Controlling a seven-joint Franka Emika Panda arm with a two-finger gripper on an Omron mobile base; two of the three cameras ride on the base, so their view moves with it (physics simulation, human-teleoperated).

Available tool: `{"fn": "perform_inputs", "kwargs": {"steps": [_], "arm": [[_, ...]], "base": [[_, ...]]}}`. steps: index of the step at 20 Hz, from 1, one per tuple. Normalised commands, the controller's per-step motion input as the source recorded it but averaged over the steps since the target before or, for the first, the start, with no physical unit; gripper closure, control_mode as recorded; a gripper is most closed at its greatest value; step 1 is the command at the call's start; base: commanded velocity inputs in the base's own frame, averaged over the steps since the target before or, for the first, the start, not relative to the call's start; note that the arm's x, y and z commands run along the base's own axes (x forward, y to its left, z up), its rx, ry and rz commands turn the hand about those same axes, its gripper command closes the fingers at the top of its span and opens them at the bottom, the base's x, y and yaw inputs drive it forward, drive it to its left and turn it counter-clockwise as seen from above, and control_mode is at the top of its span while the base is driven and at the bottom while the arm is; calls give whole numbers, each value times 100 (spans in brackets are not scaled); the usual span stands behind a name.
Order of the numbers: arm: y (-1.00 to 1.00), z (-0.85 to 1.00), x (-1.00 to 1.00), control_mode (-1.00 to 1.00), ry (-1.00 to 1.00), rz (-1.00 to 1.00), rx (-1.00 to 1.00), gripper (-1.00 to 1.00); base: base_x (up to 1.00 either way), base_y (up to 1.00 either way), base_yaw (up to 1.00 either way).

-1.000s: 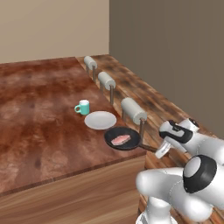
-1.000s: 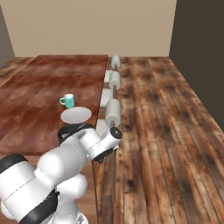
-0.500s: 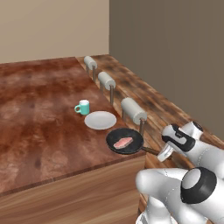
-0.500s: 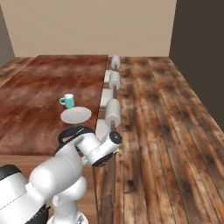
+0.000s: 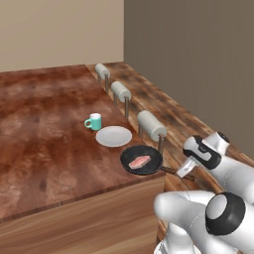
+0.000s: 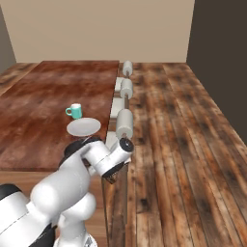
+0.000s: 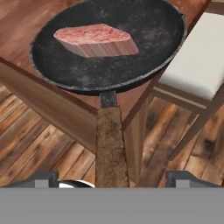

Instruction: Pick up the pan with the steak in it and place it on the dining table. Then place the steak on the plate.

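White arm links bend low off the desk's (image 5: pixel 44 149) near corner, the hand (image 5: pixel 184 170) tilted down over the brown pan handle (image 7: pixel 109 144). In the hand view the fingertips (image 7: pixel 43 179) stand spread, well apart on either side of the handle and not touching it; a second ago they were pinched on it. The pan (image 5: pixel 141 160) sits at the desk's corner, just ahead of the hand, with the steak (image 5: pixel 139 160) lying inside. Beyond the pan lies the white plate (image 5: pixel 114 136), then a teal mug (image 5: pixel 94 121).
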Motion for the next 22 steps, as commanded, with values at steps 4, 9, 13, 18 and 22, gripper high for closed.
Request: {"fn": "perform_inputs", "kwargs": {"steps": [4,9,13,18,22], "arm": [[22,43,21,-100,10,-10,-1,-100],[15,42,-3,-100,16,-12,-4,-100],[1,38,-32,-100,8,-13,-3,-100],[25,30,-9,-100,10,-18,-9,-100],[36,9,6,-100,13,-6,-12,-100]], "base": [[0,0,0],[0,0,0],[0,0,0],[0,0,0],[0,0,0]]}}
